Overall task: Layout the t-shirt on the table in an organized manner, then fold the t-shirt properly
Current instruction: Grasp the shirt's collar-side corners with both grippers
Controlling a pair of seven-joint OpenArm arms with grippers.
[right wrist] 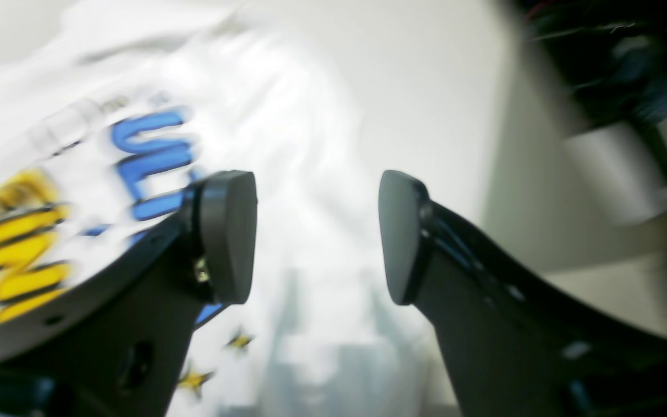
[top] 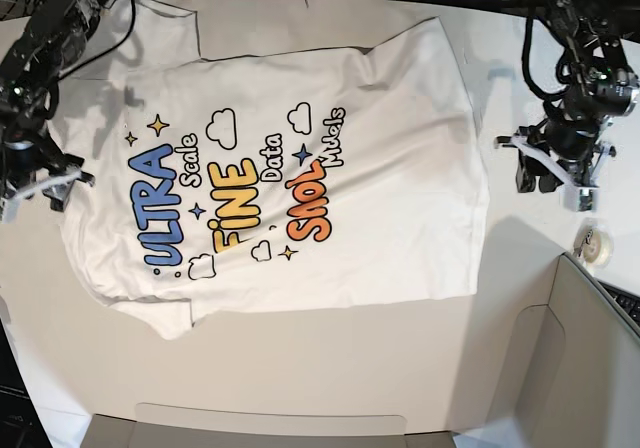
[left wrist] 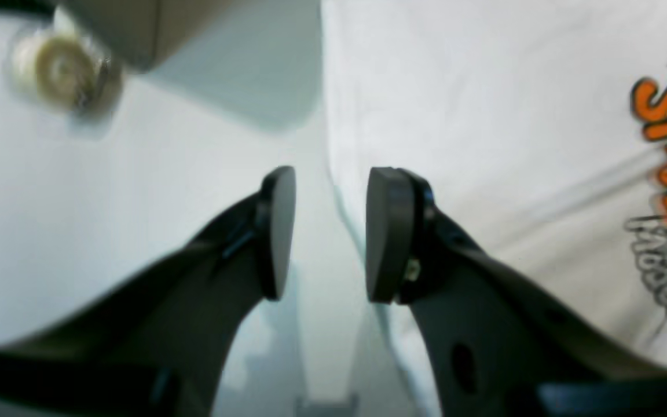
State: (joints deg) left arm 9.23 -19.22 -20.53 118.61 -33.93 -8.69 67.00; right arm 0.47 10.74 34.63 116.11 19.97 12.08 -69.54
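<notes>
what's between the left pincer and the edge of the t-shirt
Nothing: only bare white table separates the left pincer from the t-shirt. The base view shows this strip clearly.

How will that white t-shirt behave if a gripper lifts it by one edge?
The t-shirt is thin cloth lying flat with soft wrinkles, so it will probably droop and fold rather than hold shape. It looks light. On the smooth table, it will likely slide and bunch when dragged.

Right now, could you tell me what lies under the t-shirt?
The t-shirt lies print-up, spread on the white table. Anything beneath the cloth is hidden.
</notes>
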